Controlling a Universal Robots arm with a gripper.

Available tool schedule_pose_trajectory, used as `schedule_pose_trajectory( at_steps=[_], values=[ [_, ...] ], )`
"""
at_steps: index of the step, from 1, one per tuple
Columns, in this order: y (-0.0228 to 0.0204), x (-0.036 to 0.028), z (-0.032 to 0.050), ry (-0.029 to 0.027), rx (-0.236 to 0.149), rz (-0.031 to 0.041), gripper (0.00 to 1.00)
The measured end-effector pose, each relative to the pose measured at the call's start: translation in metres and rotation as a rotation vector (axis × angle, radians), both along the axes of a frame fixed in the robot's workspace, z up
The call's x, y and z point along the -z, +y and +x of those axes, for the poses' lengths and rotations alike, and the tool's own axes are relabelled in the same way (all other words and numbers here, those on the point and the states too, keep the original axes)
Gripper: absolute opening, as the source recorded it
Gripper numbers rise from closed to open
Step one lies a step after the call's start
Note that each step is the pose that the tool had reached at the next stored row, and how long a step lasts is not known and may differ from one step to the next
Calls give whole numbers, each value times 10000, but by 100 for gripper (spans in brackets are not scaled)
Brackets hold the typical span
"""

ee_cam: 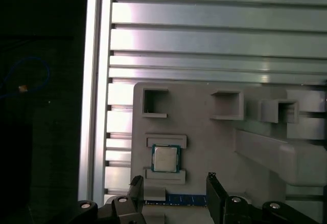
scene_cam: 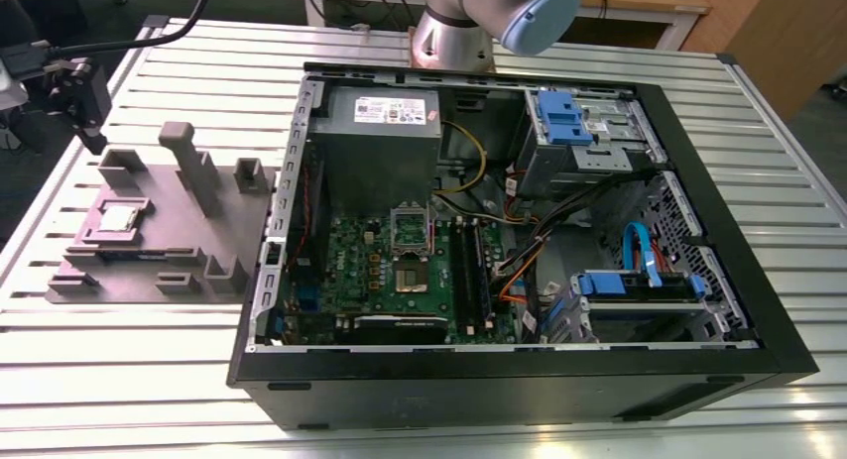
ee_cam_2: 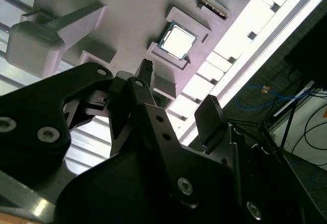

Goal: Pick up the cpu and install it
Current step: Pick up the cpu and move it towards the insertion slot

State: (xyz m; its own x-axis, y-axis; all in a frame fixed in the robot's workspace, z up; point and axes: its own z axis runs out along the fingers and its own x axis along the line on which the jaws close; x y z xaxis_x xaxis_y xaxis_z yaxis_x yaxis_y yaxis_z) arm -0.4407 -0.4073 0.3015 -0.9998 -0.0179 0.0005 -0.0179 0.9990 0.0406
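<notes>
The cpu, a small square chip with a shiny metal top, lies flat in a recess of a grey holder block on the exterior view's left. It also shows in both wrist views. My black gripper hangs above the far left end of that block, apart from the cpu. In the first wrist view the gripper is open, its two fingertips spread wider than the chip and empty. The second wrist view shows the gripper open as well. Inside the open computer case sits the motherboard socket.
The holder block carries upright posts and several empty pockets. The slatted aluminium table ends close beside the block at an edge. Inside the case are a grey power supply, black memory sticks, cables and blue drive brackets.
</notes>
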Motion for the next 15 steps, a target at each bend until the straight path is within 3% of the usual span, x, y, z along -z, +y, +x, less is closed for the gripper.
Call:
schedule_pose_trajectory(
  at_steps=[15],
  values=[
    [-3,38,-1,-1,1,0,60]
  ],
)
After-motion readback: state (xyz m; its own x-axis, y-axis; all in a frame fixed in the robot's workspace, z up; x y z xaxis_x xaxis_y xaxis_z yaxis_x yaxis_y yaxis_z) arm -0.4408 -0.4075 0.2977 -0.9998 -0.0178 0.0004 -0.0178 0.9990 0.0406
